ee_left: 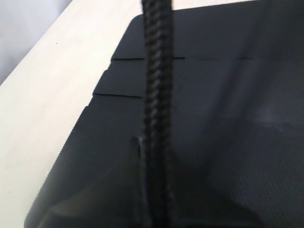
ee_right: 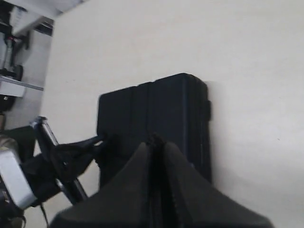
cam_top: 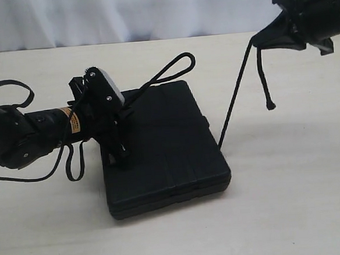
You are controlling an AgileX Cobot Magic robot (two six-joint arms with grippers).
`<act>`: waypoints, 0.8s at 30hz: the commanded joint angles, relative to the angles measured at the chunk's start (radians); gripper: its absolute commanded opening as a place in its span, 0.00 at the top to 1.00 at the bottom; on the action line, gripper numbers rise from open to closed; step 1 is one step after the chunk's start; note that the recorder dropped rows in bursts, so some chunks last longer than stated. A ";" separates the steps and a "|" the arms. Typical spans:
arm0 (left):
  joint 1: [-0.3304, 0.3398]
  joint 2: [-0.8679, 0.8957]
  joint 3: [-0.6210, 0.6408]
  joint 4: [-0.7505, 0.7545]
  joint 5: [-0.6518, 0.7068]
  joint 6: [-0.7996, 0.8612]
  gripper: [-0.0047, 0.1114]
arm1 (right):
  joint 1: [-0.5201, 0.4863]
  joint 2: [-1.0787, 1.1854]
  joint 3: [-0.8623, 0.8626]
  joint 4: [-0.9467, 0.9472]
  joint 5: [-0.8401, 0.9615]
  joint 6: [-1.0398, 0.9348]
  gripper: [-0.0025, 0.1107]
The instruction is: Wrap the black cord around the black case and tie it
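Note:
The flat black case (cam_top: 165, 145) lies on the table in the middle of the exterior view. A black cord (cam_top: 235, 96) rises taut from the case's right edge up to my right gripper (cam_top: 258, 39), which is shut on it high at the upper right; a short end with a small knob (cam_top: 270, 105) dangles below. My left gripper (cam_top: 122, 116) hovers over the case's left part, shut on the black cord (ee_left: 156, 95), whose loop (cam_top: 174, 66) sticks out behind the case. In the right wrist view the pads (ee_right: 137, 175) pinch the cord above the case (ee_right: 156, 109).
The pale table (cam_top: 292, 200) spreads all round the case. The left arm's own smooth cables (cam_top: 16, 91) loop beside it at the left edge. A white curtain (cam_top: 121, 14) closes the back.

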 commanded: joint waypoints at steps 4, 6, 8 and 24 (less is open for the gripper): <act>0.000 -0.009 0.002 0.075 -0.030 0.010 0.96 | -0.028 -0.019 0.126 0.323 -0.047 -0.137 0.94; 0.000 -0.009 0.002 0.101 -0.046 0.010 0.96 | -0.028 -0.014 0.226 0.483 -0.080 -0.216 0.94; 0.000 -0.009 0.002 0.109 -0.088 0.014 0.96 | -0.028 -0.010 0.321 0.670 -0.082 -0.308 0.94; -0.135 0.046 0.002 -0.164 -0.352 0.608 0.96 | -0.028 -0.009 0.418 0.694 -0.102 -0.071 0.94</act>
